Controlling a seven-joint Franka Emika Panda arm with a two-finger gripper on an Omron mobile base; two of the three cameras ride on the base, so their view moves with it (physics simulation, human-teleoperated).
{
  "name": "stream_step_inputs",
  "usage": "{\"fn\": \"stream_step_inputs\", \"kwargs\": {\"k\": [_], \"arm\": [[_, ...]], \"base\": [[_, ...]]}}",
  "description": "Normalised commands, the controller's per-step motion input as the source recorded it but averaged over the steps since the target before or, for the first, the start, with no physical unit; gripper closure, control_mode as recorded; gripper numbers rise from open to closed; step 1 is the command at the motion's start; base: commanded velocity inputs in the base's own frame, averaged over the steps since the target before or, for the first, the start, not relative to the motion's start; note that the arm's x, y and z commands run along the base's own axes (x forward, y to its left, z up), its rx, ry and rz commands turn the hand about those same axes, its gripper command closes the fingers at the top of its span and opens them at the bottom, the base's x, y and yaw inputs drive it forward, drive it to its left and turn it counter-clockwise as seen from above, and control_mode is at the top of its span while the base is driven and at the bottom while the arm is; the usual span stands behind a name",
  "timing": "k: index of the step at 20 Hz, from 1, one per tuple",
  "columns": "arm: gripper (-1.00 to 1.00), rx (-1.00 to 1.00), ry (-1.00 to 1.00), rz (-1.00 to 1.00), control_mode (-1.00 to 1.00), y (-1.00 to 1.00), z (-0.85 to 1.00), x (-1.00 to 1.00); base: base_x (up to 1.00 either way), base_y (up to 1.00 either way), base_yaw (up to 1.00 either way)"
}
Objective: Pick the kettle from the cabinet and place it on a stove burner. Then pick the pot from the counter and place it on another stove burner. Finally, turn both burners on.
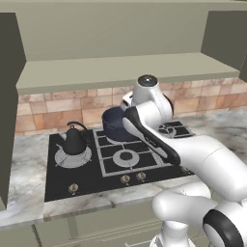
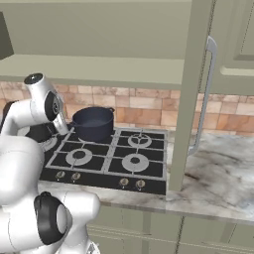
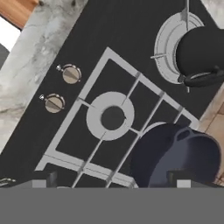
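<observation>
Kettle [image 1: 75, 140]: upright on big burner [image 1: 72, 157], stove's left.
Pot [image 2: 93, 123]: on rear burner, beside kettle.
Gripper [image 3: 113, 177]: jaws wide apart, empty, above stove near pot.

Kettle [image 3: 202, 53] on burner [image 3: 168, 41] (pot [image 3: 175, 157] beside)

the counter [image 1: 29, 159] looks like polished grey-white marbled stone. the stove top [image 3: 52, 57] is smooth matt black, its knobs [image 3: 70, 73] brushed metal. the kettle [image 1: 75, 141] is matt black, the pot [image 2: 93, 124] satin navy, the wall tiles [image 2: 149, 110] rough terracotta.
</observation>
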Motion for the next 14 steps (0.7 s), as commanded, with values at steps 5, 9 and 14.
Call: {"fn": "stream_step_inputs", "kwargs": {"k": [5, 9, 14], "arm": [[-1.00, -0.12, 0.06, 0.29, -1.00, 0.00, 0.09, -0.25], [-1.00, -0.12, 0.09, 0.27, -1.00, 0.00, 0.13, -0.26], [-1.00, -0.11, 0.10, 0.26, -1.00, 0.00, 0.14, -0.27]], "base": [[0.00, 0.00, 0.00], [0.00, 0.00, 0.00], [0.00, 0.00, 0.00]]}}
